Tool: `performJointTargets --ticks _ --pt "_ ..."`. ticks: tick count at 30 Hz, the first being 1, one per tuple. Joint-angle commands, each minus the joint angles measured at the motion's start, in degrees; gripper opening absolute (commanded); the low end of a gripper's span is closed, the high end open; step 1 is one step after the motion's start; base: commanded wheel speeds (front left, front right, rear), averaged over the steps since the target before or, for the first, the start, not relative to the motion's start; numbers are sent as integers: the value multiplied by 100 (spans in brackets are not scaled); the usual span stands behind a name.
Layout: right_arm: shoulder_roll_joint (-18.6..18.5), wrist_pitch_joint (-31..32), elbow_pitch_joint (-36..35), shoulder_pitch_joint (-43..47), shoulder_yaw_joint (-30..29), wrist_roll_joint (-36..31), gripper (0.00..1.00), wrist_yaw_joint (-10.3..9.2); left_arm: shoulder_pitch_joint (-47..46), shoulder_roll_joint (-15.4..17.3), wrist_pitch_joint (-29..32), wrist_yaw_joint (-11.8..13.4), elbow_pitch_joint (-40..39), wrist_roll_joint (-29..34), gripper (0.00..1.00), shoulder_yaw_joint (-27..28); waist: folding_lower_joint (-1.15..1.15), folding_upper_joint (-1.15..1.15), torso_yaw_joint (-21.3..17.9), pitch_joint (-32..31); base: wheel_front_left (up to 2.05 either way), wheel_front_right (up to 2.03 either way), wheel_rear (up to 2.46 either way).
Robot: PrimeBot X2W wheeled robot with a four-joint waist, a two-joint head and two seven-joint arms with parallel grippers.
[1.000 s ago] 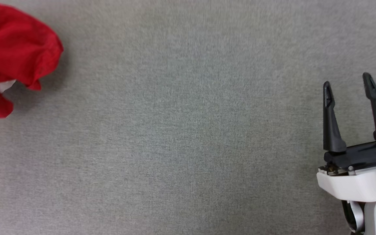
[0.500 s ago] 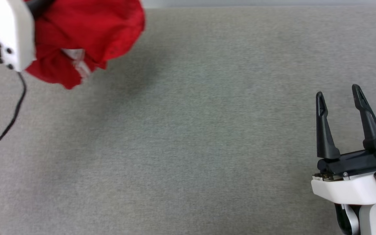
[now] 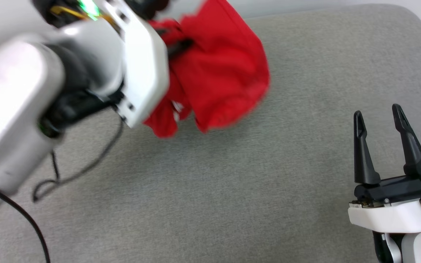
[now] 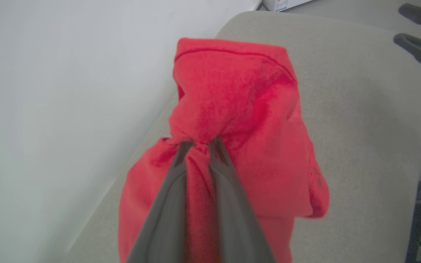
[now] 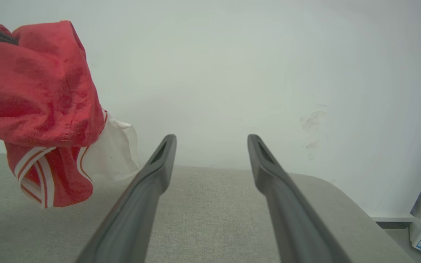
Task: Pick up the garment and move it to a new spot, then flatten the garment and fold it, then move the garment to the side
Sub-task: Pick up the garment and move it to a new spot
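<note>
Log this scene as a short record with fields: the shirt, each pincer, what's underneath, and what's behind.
held item: garment, red, bunched, white sleeve and striped trim hanging lowest
left arm: left pincer shut on the garment, holding it up
right arm: right pincer open, empty, apart from the garment
below: grey cushioned surface
behind: pale wall
</note>
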Motion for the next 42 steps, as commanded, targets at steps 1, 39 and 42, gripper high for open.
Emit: performJointTargets --ticks 1,39,42 --pt "19 -12 13 47 14 31 100 -2 116 -26 -29 4 -14 -17 0 -65 1 0 -109 15 0 0 0" --pt "17 -12 276 280 -93 -110 100 -2 1814 -1104 -4842 1138 1594 1017 100 -1180 1 0 261 -434 0 0 0" --pt "17 -12 271 345 -143 -120 100 -2 2101 -1057 -5315 1659 1611 1137 100 -905 1 0 406 -517 0 0 0"
